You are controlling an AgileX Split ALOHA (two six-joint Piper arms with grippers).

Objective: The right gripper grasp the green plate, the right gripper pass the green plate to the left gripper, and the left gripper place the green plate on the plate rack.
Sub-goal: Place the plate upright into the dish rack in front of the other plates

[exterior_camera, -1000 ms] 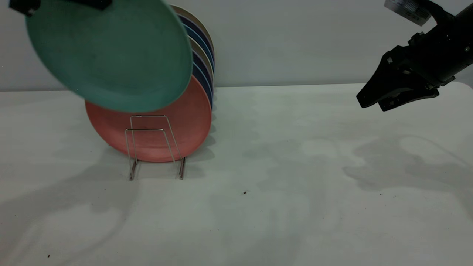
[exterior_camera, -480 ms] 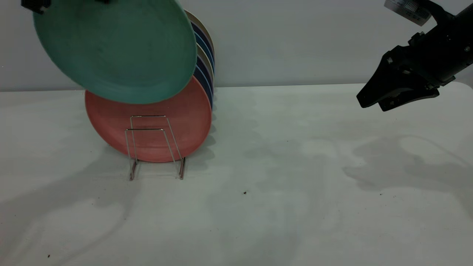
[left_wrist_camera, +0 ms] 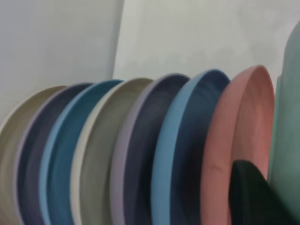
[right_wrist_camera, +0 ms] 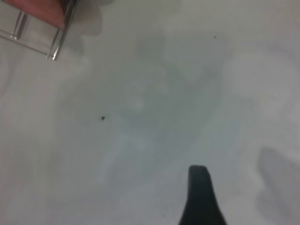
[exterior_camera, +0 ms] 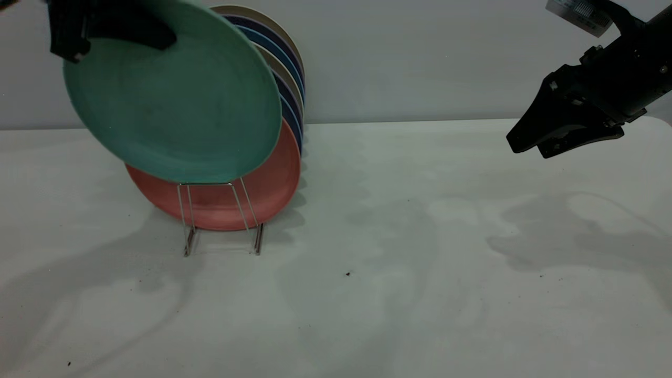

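The green plate (exterior_camera: pixel 173 100) hangs tilted at the upper left, in front of the plates standing in the plate rack (exterior_camera: pixel 220 220). My left gripper (exterior_camera: pixel 105 29) is shut on its upper rim. The plate's lower rim reaches the top of the rack's front wire loop and hides the top of the loop behind it. In the left wrist view one black finger (left_wrist_camera: pixel 253 194) lies between the green plate (left_wrist_camera: pixel 289 140) and the salmon-pink plate (left_wrist_camera: pixel 239 122). My right gripper (exterior_camera: pixel 530 149) hangs open and empty above the table at the far right; only one finger (right_wrist_camera: pixel 199 197) shows in its wrist view.
Behind the salmon-pink plate (exterior_camera: pixel 215 205) several blue and beige plates (exterior_camera: pixel 291 79) stand upright in the rack, against a grey wall. The white table (exterior_camera: pixel 399 273) stretches between the rack and the right arm, with a few dark specks.
The left gripper has lowered the green plate and shifted it slightly right, so that its lower rim now covers the top of the rack's taller loop. The right arm has not moved.
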